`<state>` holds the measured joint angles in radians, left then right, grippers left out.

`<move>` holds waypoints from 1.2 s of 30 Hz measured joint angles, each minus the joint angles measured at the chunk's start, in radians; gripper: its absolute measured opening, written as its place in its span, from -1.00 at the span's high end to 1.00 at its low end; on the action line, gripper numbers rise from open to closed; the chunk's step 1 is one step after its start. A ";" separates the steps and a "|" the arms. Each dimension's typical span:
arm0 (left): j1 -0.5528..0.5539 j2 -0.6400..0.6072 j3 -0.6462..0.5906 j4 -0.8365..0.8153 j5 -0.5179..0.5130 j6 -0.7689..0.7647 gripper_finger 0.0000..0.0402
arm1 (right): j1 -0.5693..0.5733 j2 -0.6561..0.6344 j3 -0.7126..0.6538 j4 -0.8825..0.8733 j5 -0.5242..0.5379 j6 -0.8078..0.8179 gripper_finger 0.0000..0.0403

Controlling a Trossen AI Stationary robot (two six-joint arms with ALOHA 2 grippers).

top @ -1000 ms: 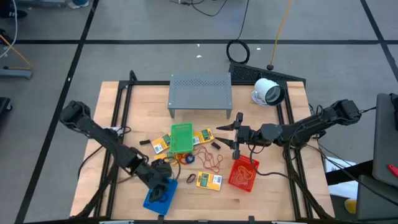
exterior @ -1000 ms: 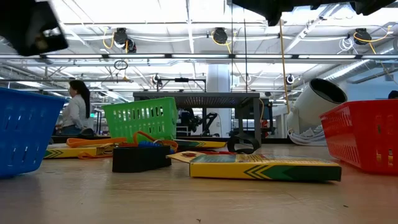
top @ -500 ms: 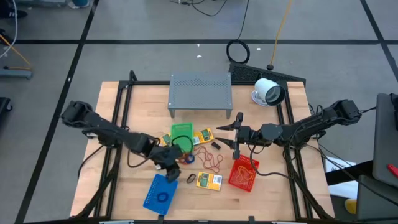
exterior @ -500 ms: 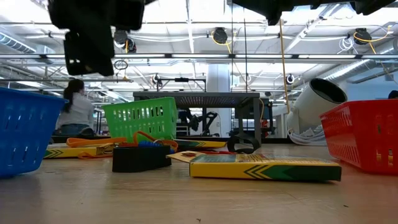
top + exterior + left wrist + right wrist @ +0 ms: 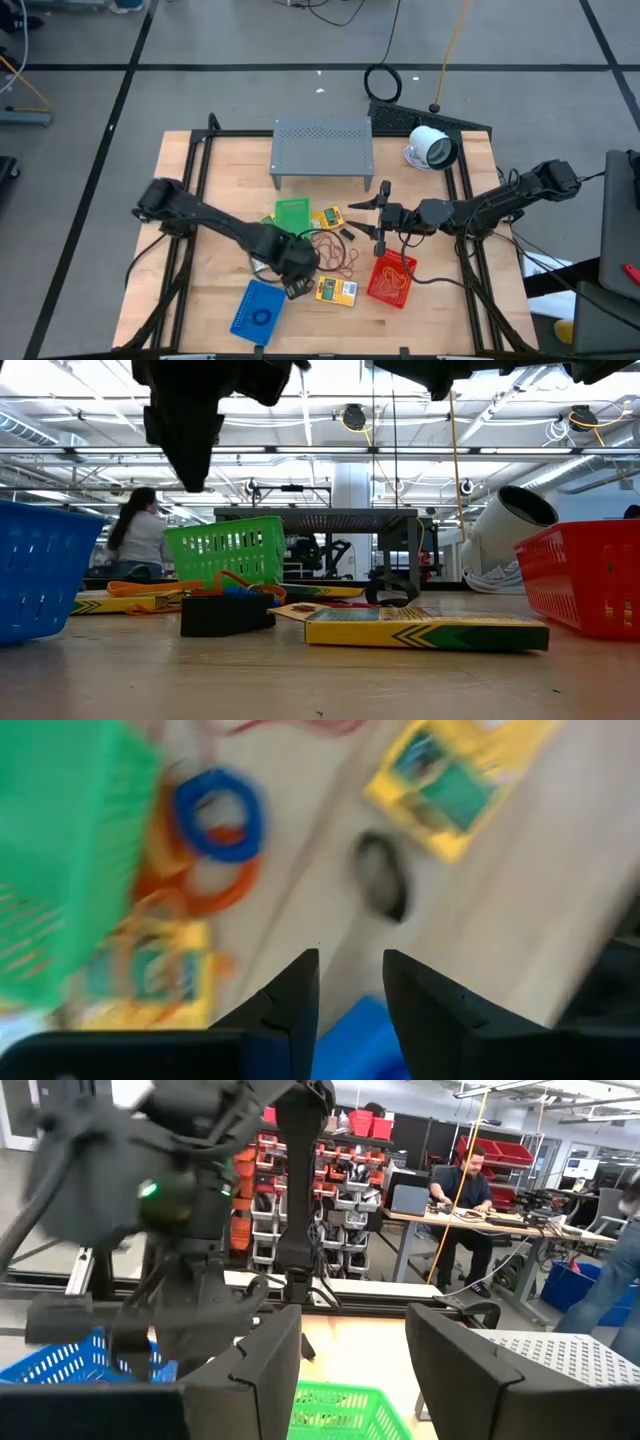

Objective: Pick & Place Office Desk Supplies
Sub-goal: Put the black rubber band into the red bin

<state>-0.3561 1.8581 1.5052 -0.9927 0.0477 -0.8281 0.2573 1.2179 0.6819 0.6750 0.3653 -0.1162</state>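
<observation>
Several small desk supplies lie scattered across the middle of the wooden table (image 5: pixel 200 300), between three little baskets. One yellow packet (image 5: pixel 336 290) sits flat just beside the red basket (image 5: pixel 391 281), with another packet (image 5: pixel 326 218) next to the green basket (image 5: pixel 292 215). To my eye these are light, flat cardboard boxes that would slide on the smooth wood, so a pinch across a short edge looks the safest hold. Tan rubber bands (image 5: pixel 337 255) lie in a loose tangle between the packets; they should be soft and springy, liable to snag a neighbour when lifted. In the left wrist view a blue ring (image 5: pixel 218 810) rests on an orange ring (image 5: pixel 215 885), and a small black ring (image 5: pixel 380 885) lies alone on bare wood near a packet; such tiny things would want the fingertips straight down over them.

Hovering above that black ring, close to the blue basket (image 5: pixel 259 309), the left gripper (image 5: pixel 350 982) has its fingers parted by a narrow gap with nothing between them. Over by the red basket the right gripper (image 5: pixel 378 216) waits, fingers spread and empty.

Behind the clutter stand a grey perforated shelf (image 5: pixel 322 150) and a white round device (image 5: pixel 432 147). Beyond the table is a bright workshop, where a person (image 5: pixel 466 1185) sits at a desk.
</observation>
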 joint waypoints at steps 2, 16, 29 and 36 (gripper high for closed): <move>-0.006 0.055 0.077 -0.089 -0.014 -0.010 0.40 | 0.000 0.000 0.000 0.000 0.000 0.000 0.15; -0.008 0.186 0.135 0.006 -0.016 -0.062 0.40 | 0.039 -0.027 0.000 0.001 0.000 -0.055 0.15; -0.002 0.185 0.083 0.039 -0.022 -0.128 0.40 | 0.051 -0.131 -0.073 0.003 0.000 -0.054 0.15; -0.004 0.185 0.027 0.109 0.009 -0.168 0.40 | 0.052 -0.182 -0.134 0.078 0.000 -0.053 0.15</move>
<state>-0.3603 2.0430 1.5317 -0.8840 0.0570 -0.9959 0.3092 1.0356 0.5480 0.7531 0.3653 -0.1688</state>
